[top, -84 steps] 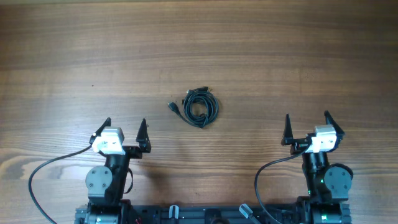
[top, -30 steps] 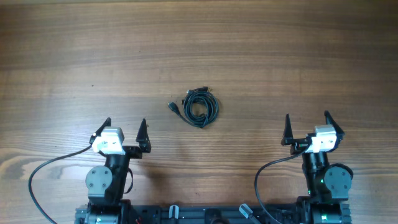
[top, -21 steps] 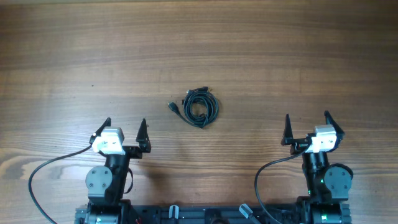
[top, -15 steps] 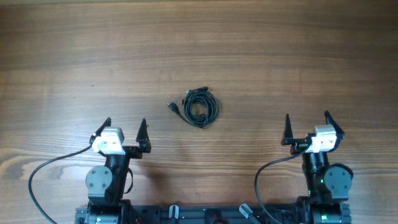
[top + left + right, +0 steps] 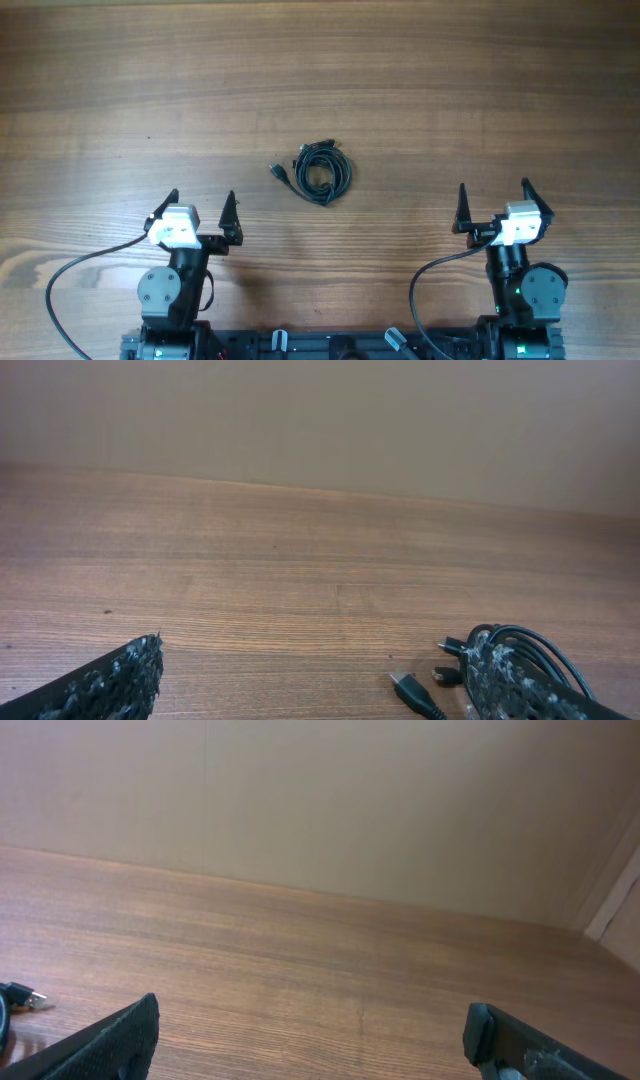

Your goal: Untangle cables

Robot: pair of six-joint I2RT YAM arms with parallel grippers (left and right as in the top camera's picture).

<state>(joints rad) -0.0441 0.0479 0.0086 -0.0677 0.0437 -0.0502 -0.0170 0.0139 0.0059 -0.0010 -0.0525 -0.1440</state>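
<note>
The cables (image 5: 320, 172) lie as a small black coil in the middle of the wooden table, one plug end sticking out to the left. My left gripper (image 5: 200, 201) is open, near the front edge, left of and nearer than the coil. My right gripper (image 5: 492, 195) is open too, right of the coil and well apart from it. In the left wrist view the cables (image 5: 530, 650) show beside my right finger, with a loose plug (image 5: 412, 690) between the fingers. In the right wrist view only a plug end (image 5: 20, 995) shows at the far left.
The wooden table (image 5: 320, 80) stretches bare beyond the coil. A beige wall (image 5: 320, 420) rises at its far edge. Thick black arm wires (image 5: 70, 275) loop at the front beside each arm base.
</note>
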